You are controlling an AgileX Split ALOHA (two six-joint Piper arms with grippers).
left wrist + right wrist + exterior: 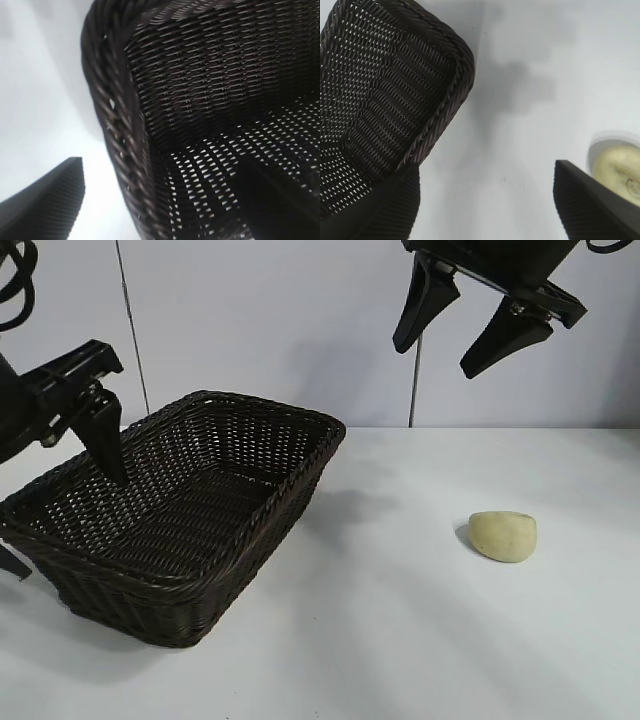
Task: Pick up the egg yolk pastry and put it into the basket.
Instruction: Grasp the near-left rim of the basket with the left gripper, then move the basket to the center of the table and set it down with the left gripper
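The egg yolk pastry (503, 536), a pale yellow-green lump, lies on the white table at the right. It also shows in the right wrist view (619, 171), partly behind one finger. The dark brown wicker basket (262, 502) stands at the left and holds nothing that I can see. My right gripper (440, 355) is open and empty, high above the table between basket and pastry. In its own view (487, 200) bare table lies between its fingers. My left gripper (62, 508) is open and straddles the basket's left rim (117, 130), one finger inside and one outside.
The white table (400, 640) stretches in front of and around the pastry. A pale wall with a vertical seam (411, 390) stands behind. The basket's right rim lies close to the right gripper's finger (385, 210) in the right wrist view.
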